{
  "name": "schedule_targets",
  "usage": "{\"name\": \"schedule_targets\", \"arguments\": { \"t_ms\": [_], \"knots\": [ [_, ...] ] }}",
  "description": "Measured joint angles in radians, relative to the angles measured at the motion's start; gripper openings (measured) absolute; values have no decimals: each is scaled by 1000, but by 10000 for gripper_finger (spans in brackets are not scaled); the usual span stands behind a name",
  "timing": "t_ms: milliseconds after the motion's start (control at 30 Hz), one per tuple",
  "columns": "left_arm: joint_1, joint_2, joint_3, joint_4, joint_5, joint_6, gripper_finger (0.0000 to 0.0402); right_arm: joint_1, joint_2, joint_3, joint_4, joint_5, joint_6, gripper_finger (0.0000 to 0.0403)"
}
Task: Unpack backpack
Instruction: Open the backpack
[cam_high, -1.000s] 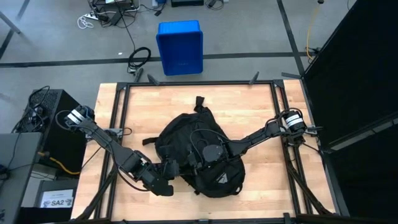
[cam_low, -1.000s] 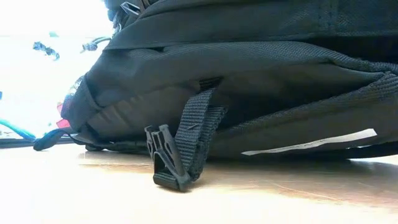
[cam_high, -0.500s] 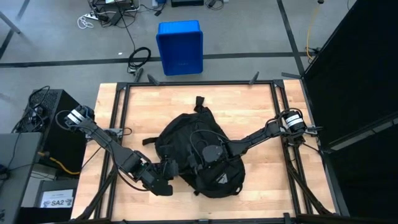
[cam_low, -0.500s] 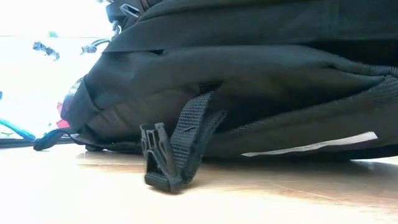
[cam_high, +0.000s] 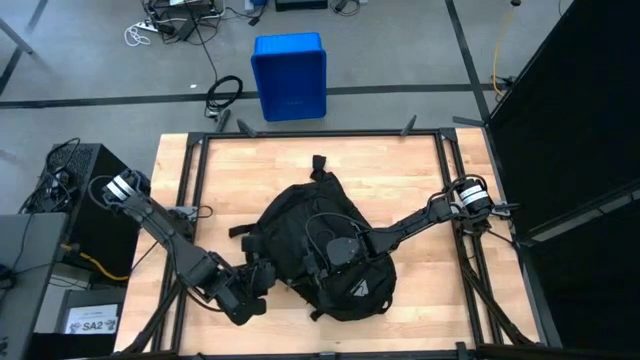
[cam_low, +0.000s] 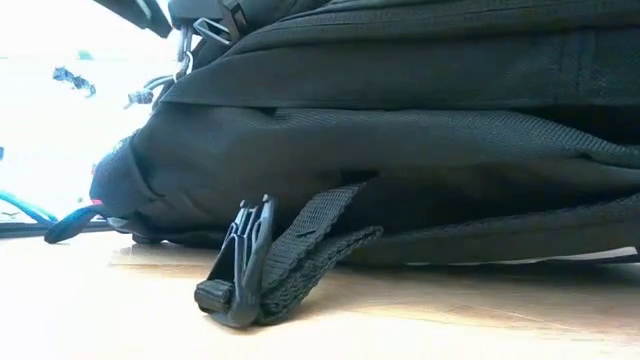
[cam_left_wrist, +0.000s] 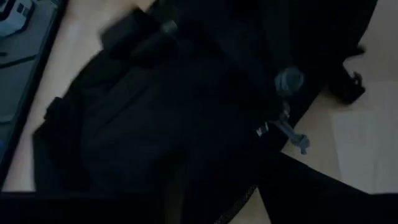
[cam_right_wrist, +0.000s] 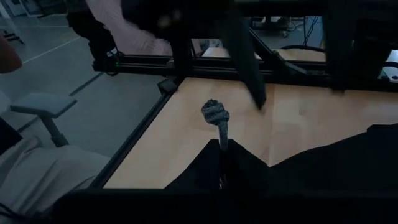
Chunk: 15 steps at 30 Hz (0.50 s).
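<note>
At the table's (cam_high: 210, 170) near-left part the left gripper (cam_high: 262, 278) sits low against the left edge of the backpack (cam_high: 325, 250); whether its fingers are spread or closed cannot be told. The backpack lies flat in the middle of the table, logo (cam_high: 359, 285) up, a strap (cam_low: 300, 240) and buckle (cam_low: 238, 265) trailing onto the wood. From the right, the right gripper (cam_high: 322, 245) rests on top of the backpack – clenched on a zipper pull (cam_right_wrist: 216, 118). A blue bin (cam_high: 289, 75) stands beyond the table.

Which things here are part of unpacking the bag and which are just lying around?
Part of the job: backpack; right gripper, shut on its zipper pull; left gripper beside it.
Lying about: blue bin; floor cables.
</note>
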Motion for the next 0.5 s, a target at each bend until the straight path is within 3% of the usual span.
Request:
{"name": "schedule_targets", "arguments": {
  "t_ms": [333, 500],
  "knots": [
    [48, 2, -179, 315, -7, 165, 195, -2, 0, 0, 1, 1, 7, 0],
    [84, 2, -230, 318, -8, 184, 149, -2, 0, 0, 0, -13, 15, 0]
  ]
}}
